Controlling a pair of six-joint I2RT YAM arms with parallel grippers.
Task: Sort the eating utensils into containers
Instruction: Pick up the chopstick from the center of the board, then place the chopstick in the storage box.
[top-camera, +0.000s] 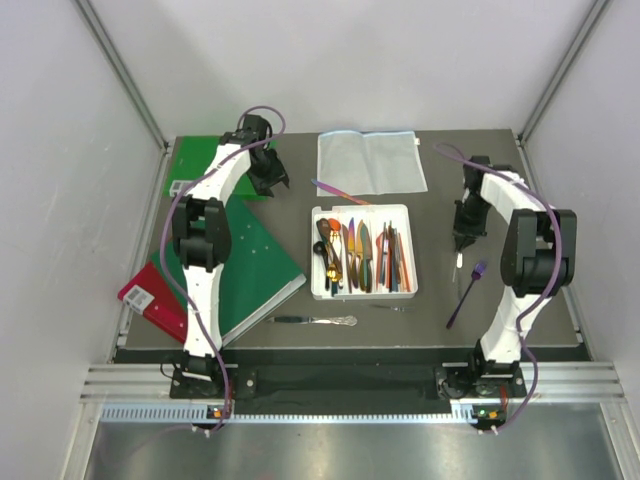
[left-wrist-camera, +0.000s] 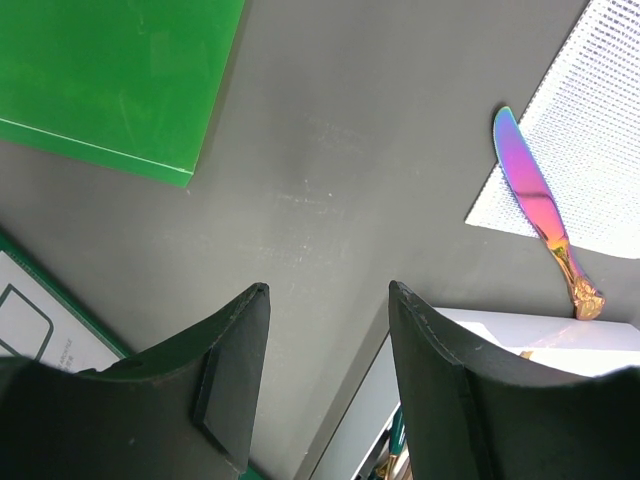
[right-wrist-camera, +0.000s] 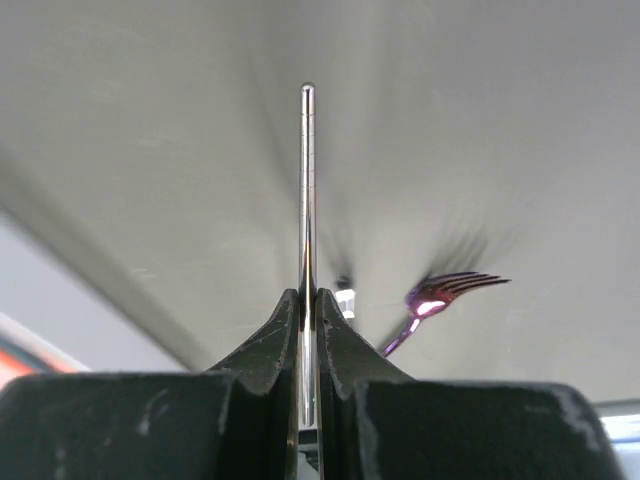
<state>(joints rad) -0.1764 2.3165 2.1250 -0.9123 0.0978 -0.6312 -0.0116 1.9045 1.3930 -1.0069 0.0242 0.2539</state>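
Dark grey matte bench (top-camera: 420, 320) is sitting inside a plain white-walled enclosure (top-camera: 350, 60) with bare metal struts running up the corners. White plastic tray (top-camera: 363, 208) is sitting mid-bench, split into long narrow lanes, and it is holding a mixed lot of slim utensils (top-camera: 365, 255) lying lengthwise: gold, orange, teal and dark ones. Iridescent knife (left-wrist-camera: 540, 200) with a gold handle is lying just beyond the tray, blade overlapping the edge of a flat white mesh pouch (top-camera: 372, 162). Silver knife (top-camera: 318, 320) is lying flat on the bench just in front of the tray. Purple fork (top-camera: 467, 293) is lying on the bench at the right, well apart from the tray, its tines glinting in the right wrist view. Right tool (right-wrist-camera: 309, 295) is clenching a slim silver utensil (right-wrist-camera: 307, 180), seen edge-on as a thin polished strip sticking straight out past the black fingers; can't tell what type it is. It is hanging over the bench right of the tray, near the fork. Left tool (left-wrist-camera: 328, 300) is hanging released and empty over bare bench just left of the tray, jaws apart, the tray corner showing under the right finger. Glossy green books (top-camera: 250, 250) are lying flat at the left, with a red book (top-camera: 148, 296) poking out beneath.
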